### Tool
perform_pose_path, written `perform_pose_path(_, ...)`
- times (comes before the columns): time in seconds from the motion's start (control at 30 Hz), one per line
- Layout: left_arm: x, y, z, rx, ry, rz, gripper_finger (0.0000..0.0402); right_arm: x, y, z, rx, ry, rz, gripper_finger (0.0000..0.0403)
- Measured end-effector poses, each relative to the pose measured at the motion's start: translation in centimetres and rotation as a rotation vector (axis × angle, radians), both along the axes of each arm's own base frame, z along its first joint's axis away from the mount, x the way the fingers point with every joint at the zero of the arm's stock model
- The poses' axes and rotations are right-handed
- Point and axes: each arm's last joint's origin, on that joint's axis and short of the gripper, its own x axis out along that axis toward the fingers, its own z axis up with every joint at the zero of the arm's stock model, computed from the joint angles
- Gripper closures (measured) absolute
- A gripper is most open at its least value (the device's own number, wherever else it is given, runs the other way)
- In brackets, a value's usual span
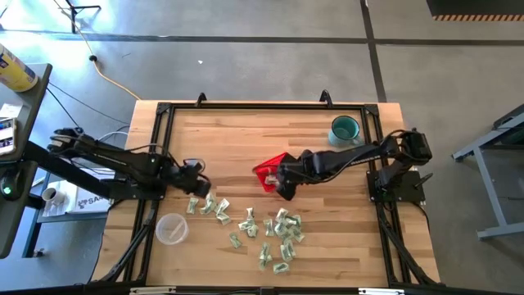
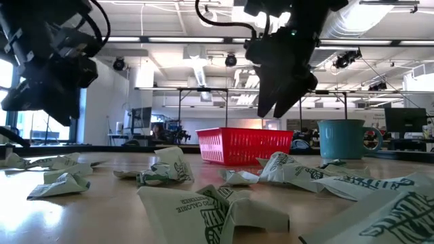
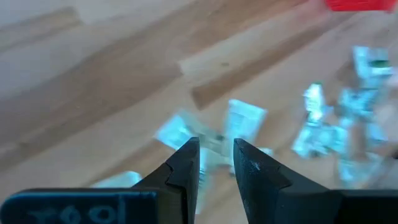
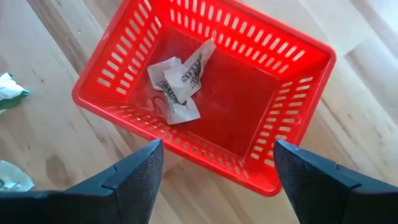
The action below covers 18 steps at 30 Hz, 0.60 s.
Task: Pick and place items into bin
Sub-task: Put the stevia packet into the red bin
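Observation:
Many small pale green and white crinkled packets (image 1: 274, 233) lie scattered on the wooden table's near half, seen up close in the low view (image 2: 163, 171). The red slotted basket (image 1: 264, 171) stands at mid-table (image 2: 244, 146). My right gripper (image 1: 284, 187) hovers open just above the basket (image 4: 298, 81), which holds a crumpled packet (image 4: 177, 84). My left gripper (image 1: 199, 182) hangs above the left end of the packet scatter. Its fingers (image 3: 216, 152) are a narrow gap apart, pointing down at packets (image 3: 245, 121) and holding nothing.
A teal mug (image 1: 345, 129) stands near the table's far right corner (image 2: 342, 139). A clear plastic cup (image 1: 172, 228) sits near the left near corner. Bare wood lies across the far left half. A black frame borders the table.

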Motion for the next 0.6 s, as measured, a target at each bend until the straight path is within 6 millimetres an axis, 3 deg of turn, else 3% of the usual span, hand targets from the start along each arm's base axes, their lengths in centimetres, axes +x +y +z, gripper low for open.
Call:
perform_pose_path(0.3,1.3,-0.6,-2.6,0.108,0.149,-0.035,0.0262,0.1,0.0,0.0,-0.024,-0.006,0.012,0.0109)
perform_pose_path(0.6,2.2,-0.9,-3.3,0.075,0.146,-0.029,0.0165,0.0,0.0,0.0,-0.015,0.001,0.002,0.0109)
